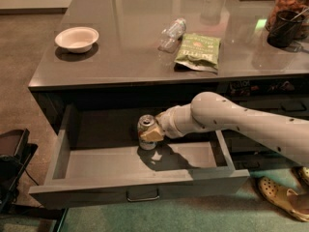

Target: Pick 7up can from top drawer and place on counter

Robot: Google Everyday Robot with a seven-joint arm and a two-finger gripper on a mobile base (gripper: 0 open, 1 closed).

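Note:
The top drawer (140, 185) is pulled open below the counter (125, 47); its front panel carries a small metal bar handle. The 7up can (145, 126), silver with a pull-tab top, is inside the drawer, upright and standing on the drawer floor, with its shadow below it. My gripper (150, 133) reaches into the drawer from the right and is shut on the can's right side. The white arm stretches away to the lower right.
On the counter lie a white bowl (77, 38) at the left, a clear plastic bottle (172, 33) and a green snack bag (198, 51) in the middle, and dark containers (288, 21) at the far right. Yellow shoes (284, 203) lie on the floor at lower right.

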